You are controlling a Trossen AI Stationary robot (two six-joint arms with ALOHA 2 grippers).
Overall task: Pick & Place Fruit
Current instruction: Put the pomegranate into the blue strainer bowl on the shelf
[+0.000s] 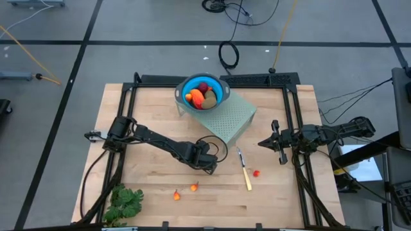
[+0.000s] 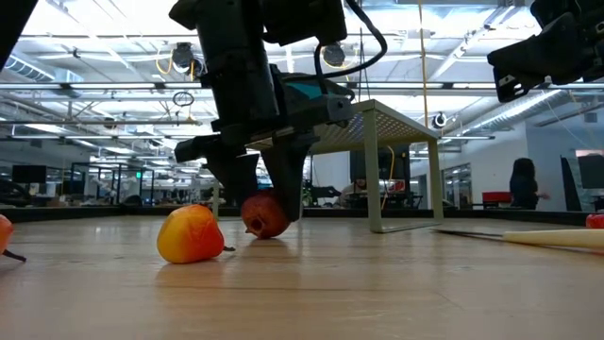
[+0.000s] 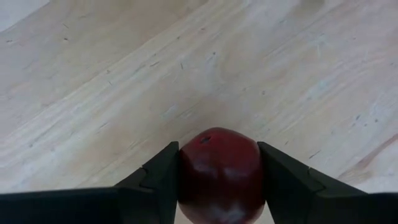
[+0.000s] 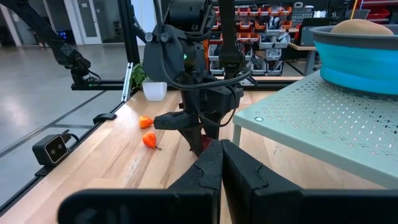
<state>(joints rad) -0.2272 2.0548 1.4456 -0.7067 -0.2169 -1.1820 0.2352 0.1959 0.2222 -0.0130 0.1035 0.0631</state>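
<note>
A dark red ball (image 3: 219,171) of the fruit lies on the wooden table (image 1: 148,109) near its middle, and my left gripper (image 3: 219,158) stands over it with a finger on each side. The high view hides the ball under that gripper (image 1: 210,169). Two orange-red bits (image 1: 194,187) (image 1: 176,195) lie nearer the front edge, and one shows close by in the low view (image 2: 192,235). A blue bowl (image 1: 218,96) holding more fruit (image 1: 200,97) sits on a perforated green stand (image 1: 234,115). My right gripper (image 4: 221,152) waits shut at the table's right side (image 1: 268,142). My left gripper pinches the dark red ball between its two fingers, one finger (image 3: 163,177) on each of two opposite sides (image 3: 186,168). The fingers come steeply from above, pointing down. The ball's underside (image 2: 266,232) appears to sit on the table.
A yellow-handled knife (image 1: 244,172) lies right of the left gripper, with a small red bit (image 1: 256,173) beside it. A leafy green bunch (image 1: 125,202) sits at the front left corner. A dark frame (image 1: 212,79) runs round the table.
</note>
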